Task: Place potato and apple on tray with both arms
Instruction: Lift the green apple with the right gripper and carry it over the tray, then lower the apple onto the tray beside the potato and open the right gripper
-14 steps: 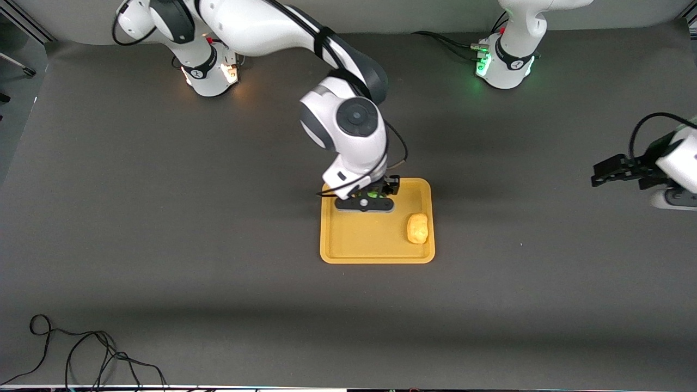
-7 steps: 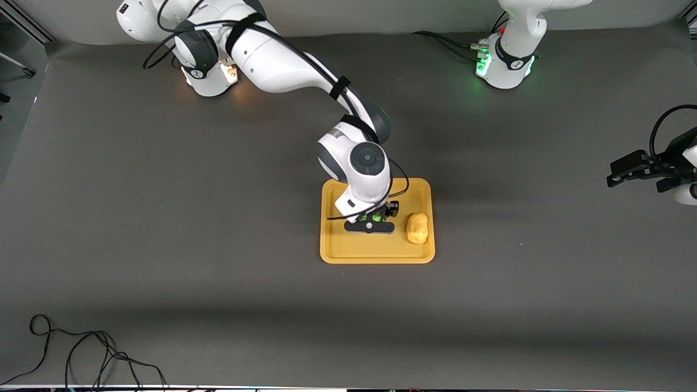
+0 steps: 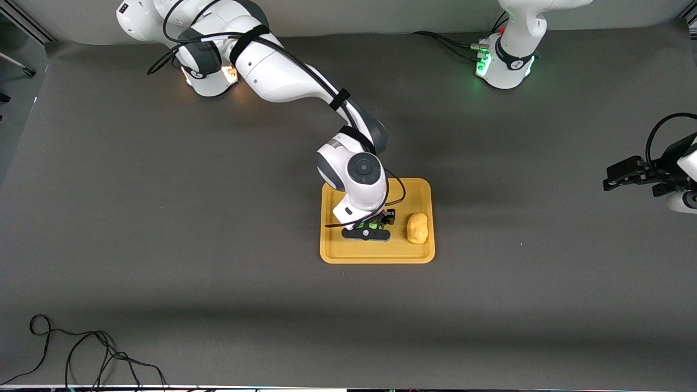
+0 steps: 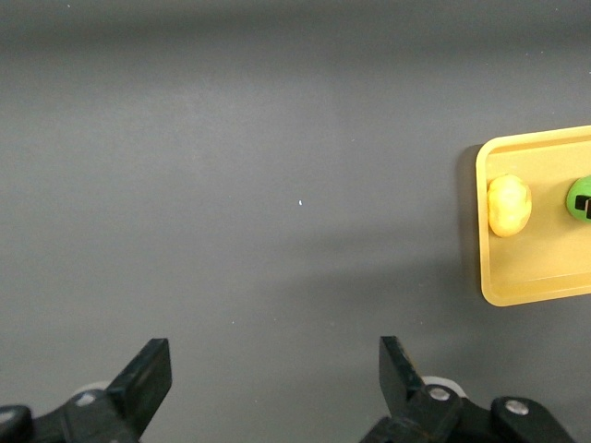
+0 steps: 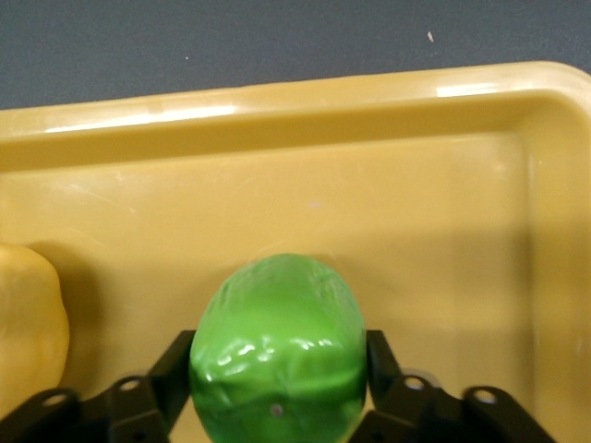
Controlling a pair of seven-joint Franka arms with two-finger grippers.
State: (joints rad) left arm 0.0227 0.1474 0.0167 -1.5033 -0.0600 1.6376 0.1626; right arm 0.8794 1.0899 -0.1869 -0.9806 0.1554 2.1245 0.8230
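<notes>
The orange-yellow tray (image 3: 337, 250) lies mid-table. The yellow-orange potato (image 3: 417, 228) rests in it, by the rim toward the left arm's end. My right gripper (image 3: 371, 226) is low over the tray's middle, shut on the green apple (image 5: 277, 346), which fills the space between its fingers; the potato (image 5: 28, 323) shows beside it and the tray (image 5: 277, 111) rim past it. In the front view only slivers of apple (image 3: 372, 224) show under the hand. My left gripper (image 3: 621, 177) is open and empty, waiting over the bare mat at the left arm's end of the table. Its wrist view shows the tray (image 4: 517, 286), potato (image 4: 509, 204) and apple (image 4: 578, 195).
A dark grey mat (image 3: 163, 218) covers the table. A black cable (image 3: 81, 348) lies coiled near the front edge, at the right arm's end. The arm bases (image 3: 503, 60) stand along the table's edge farthest from the front camera.
My right gripper has come down with the apple and moved over the tray's middle, close to the potato. My left gripper has shifted slightly over the mat.
</notes>
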